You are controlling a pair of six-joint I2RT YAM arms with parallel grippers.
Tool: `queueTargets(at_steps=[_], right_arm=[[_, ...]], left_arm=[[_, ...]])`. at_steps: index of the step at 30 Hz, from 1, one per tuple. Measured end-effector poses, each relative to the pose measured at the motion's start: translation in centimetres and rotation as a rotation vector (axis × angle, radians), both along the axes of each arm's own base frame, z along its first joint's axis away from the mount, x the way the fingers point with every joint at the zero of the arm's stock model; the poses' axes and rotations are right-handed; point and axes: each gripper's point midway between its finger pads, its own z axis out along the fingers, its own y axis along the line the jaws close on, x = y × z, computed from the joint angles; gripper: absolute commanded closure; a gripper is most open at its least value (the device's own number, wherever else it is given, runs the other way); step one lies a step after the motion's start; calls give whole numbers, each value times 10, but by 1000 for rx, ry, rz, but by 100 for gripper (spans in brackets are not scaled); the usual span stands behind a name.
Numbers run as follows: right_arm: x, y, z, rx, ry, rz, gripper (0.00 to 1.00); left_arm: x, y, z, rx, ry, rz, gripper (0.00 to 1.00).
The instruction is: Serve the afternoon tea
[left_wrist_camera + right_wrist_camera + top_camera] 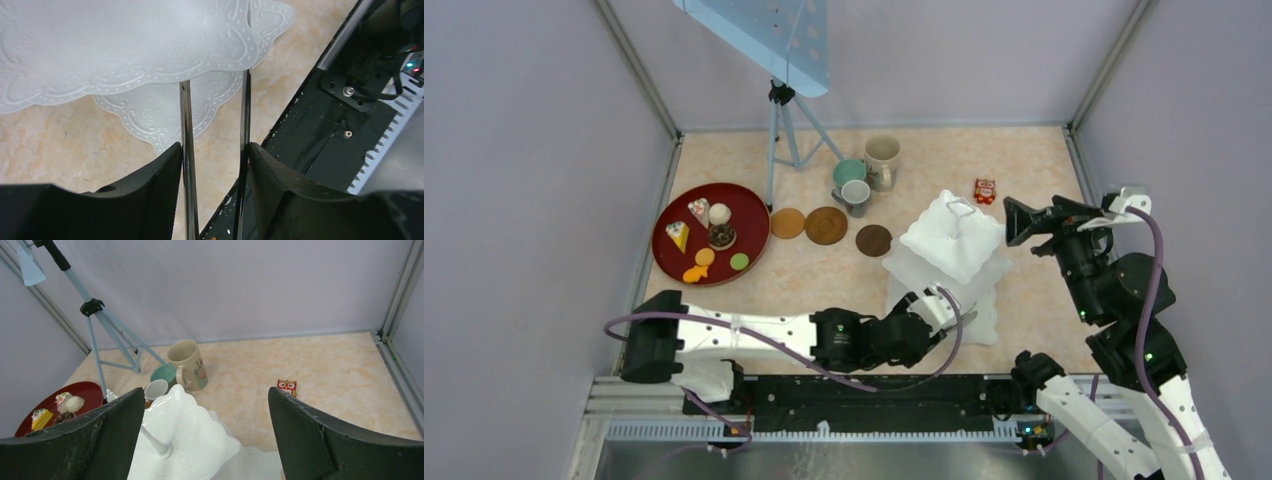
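Top external view: the white stand (951,238) is upright, with its post vertical and the loop handle on top. The beige mug (882,158) stands behind it, and three coasters (826,225) lie beside it, both on the left arm's side. At its near corner the left gripper (951,308) is half apart. Each finger presses one arm of the tongs (186,150), which point under the stand's tiers. The right gripper (1022,222), just beside the stand, is wide apart and holds nothing.

One arm of the tongs (186,150) is hidden under the stand (125,45) at 12 o'clock, the other runs off the top edge; both are cut off at 6. In the right wrist view, a finger (75,440) covers part of the tray (90,389) at 9.
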Motion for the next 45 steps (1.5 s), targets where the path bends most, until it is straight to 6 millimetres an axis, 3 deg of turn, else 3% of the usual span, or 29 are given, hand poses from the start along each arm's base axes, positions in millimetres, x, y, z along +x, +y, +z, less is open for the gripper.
queueTargets(at_steps=[6, 12, 17, 32, 45], right_arm=[[0, 2, 0, -1, 0, 13, 9], [3, 6, -6, -4, 3, 22, 9], [9, 10, -19, -16, 27, 26, 9], [27, 23, -29, -48, 56, 46, 9], [22, 26, -25, -41, 37, 74, 9]], left_arm=[[-5, 21, 30, -44, 4, -29, 43], [-1, 66, 21, 50, 26, -9, 44], [30, 111, 14, 119, 48, 107, 45], [133, 222, 41, 104, 19, 622, 48], [192, 339, 75, 113, -18, 1073, 47]])
